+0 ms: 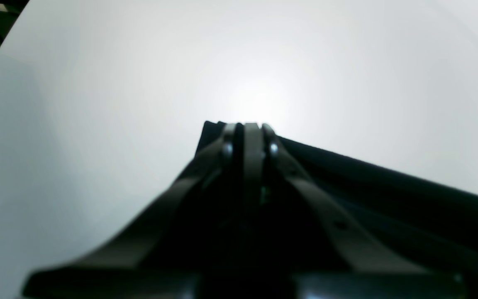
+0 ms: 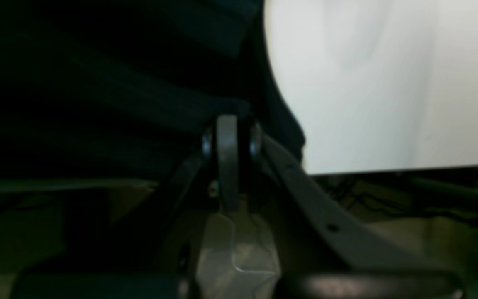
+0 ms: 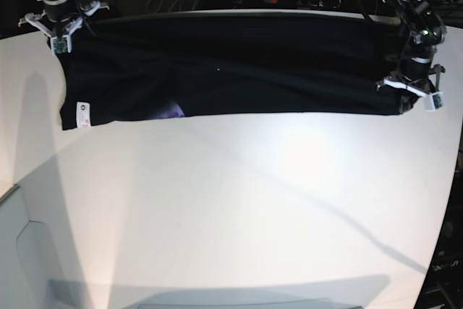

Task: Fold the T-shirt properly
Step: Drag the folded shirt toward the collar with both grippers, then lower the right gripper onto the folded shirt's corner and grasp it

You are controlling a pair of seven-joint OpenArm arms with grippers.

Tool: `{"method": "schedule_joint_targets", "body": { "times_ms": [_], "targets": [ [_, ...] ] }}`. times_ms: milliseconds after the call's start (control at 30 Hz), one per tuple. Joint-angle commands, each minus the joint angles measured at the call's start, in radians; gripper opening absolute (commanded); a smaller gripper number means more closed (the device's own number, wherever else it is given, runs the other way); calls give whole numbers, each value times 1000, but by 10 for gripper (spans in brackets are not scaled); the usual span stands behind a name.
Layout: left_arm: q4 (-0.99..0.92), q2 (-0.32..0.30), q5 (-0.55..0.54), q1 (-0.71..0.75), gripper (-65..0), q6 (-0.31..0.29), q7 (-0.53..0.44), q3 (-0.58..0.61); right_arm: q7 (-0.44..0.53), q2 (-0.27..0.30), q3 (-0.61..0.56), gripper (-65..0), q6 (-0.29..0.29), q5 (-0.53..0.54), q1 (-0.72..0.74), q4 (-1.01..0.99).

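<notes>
T-shirt (image 3: 231, 70) lies as a long black band across table (image 3: 231, 200) far edge. Left gripper (image 1: 250, 126) clamps one end corner, right gripper (image 2: 227, 120) clamps the other. Cloth likely soft, limp, light; hold by corners.

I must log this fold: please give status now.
Left pincer shut on T-shirt edge. Right pincer shut on cloth too. Shirt lies as long band on table. Nothing in the way.
</notes>
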Motion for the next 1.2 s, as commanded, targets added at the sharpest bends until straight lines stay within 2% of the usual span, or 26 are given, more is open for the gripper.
{"method": "schedule_joint_targets", "body": {
  "times_ms": [0,100,367,567,1000,1167],
  "targets": [
    [21,-16,-9,-5,-650,4,-28,-7,11,9,8,-650,-1,16,-21,22],
    [21,-19,-9,-10,-650,4,-28,-7,16,9,13,-650,-1,54,-43,22],
    [16,-19,-9,-13,-650,4,-31,-7,197,9,41,-650,-1,237,-152,19],
    [9,-17,-9,-15,-650,4,-31,-5,275,9,11,-650,-1,350,-247,20],
    [7,-19,-6,-28,-650,4,-31,-5,496,9,-107,-650,-1,369,-388,19],
    [7,-20,-8,-24,-650,4,-31,-5,523,9,-38,-650,-1,496,-388,19]
  ]
}}
